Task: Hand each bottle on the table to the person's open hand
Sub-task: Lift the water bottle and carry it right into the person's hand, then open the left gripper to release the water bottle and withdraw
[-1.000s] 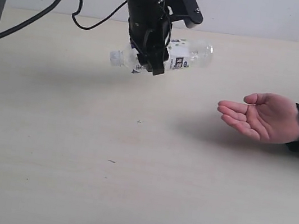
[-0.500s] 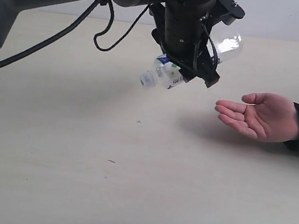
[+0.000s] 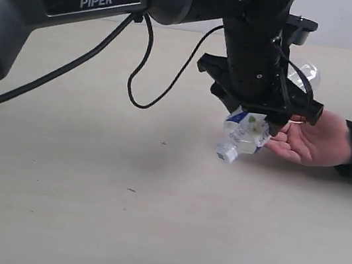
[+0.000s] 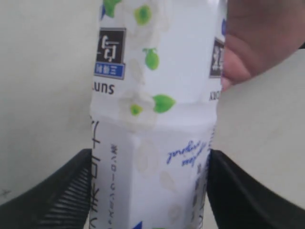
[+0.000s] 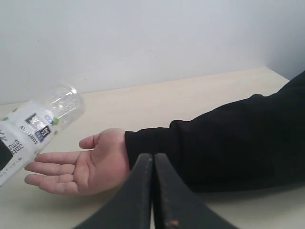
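1. Bottle [image 3: 248, 131], clear, white label with green leaves: hangs above the table [image 3: 82, 217], right of centre in the exterior frame, close by the fingertips of the open hand [image 3: 317, 139].
2. Left gripper [image 3: 266, 119]: clamped across the bottle's middle, fingers [image 4: 62, 195] on either side of the label.
3. Long axis: tilted, cap toward lower left, base toward upper right, above the hand in the frame.
4. Right gripper [image 5: 153, 191]: closed on nothing, out of the exterior frame.
5. Next move, likely: lowering onto the palm before letting go.
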Controlling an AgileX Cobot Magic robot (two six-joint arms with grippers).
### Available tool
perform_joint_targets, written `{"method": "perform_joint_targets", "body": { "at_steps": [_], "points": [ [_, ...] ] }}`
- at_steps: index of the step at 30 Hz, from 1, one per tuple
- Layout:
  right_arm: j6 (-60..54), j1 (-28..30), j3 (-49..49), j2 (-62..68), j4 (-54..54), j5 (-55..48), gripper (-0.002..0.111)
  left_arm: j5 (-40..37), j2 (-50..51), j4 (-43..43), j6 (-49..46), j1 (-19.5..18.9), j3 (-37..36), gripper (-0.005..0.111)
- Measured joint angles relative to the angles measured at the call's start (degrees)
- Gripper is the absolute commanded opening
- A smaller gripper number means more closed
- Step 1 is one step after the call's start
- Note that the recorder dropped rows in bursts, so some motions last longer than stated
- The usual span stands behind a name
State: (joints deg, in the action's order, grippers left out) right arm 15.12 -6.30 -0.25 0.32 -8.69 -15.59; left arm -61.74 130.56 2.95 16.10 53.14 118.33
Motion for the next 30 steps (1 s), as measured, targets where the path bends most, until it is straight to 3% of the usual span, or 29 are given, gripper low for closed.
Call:
{"method": "perform_joint_targets", "body": {
  "at_steps": [9, 16, 30],
  "points": [
    [0.0, 0.0, 0.0, 0.0, 0.0, 0.0, 0.000, 14.0, 0.4, 22.1, 7.7, 0.0, 0.1, 0.000],
    [0.0, 0.0, 0.0, 0.0, 0.0, 0.0, 0.000, 19.1, 5.1, 23.3, 11.6, 0.1, 0.1, 0.001],
    [0.0, 0.0, 0.0, 0.0, 0.0, 0.0, 0.000, 19.8, 6.5, 21.4, 12.6, 0.1, 0.1, 0.067]
  ]
}}
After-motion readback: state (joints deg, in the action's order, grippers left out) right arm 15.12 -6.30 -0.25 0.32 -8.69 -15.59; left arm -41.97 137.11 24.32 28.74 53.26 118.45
